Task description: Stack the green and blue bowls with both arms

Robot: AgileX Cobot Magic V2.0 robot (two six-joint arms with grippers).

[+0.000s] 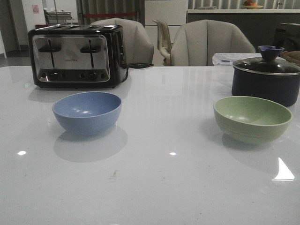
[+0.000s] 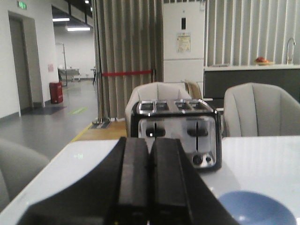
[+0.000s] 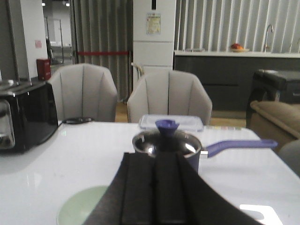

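- From my front camera, neither arm appears; I only see the glossy white tabletop (image 1: 154,187) with a few bright light reflections near me.
- On my left side sits the blue bowl (image 1: 86,112), upright and empty, alone on the tabletop.
- On my right side sits the green bowl (image 1: 252,118), upright and empty, well apart from the blue one. The two bowls are not stacked.
- Just behind the green bowl stands a dark pot (image 1: 266,79) with a glass lid and a blue knob; its right side is cut off by the frame edge.
- Behind the blue bowl is a black and silver four-slot toaster (image 1: 77,55), with its cord trailing off to the right.
- Beyond the tabletop I see grey padded chairs (image 1: 211,43) and, farther back, a dim counter that is hard to make out.
- In the left wrist view, the left claw (image 2: 150,187) fills the lower frame, its two fingers pressed together with nothing between them. Only a slice of the blue bowl (image 2: 255,208) shows, cut off at the frame edge.
- In the right wrist view, the right claw (image 3: 157,197) is also pressed together and holds nothing. It hides most of the green bowl (image 3: 82,206), leaving just a pale arc visible, and it covers part of the pot (image 3: 166,145), whose handle points away to the side.
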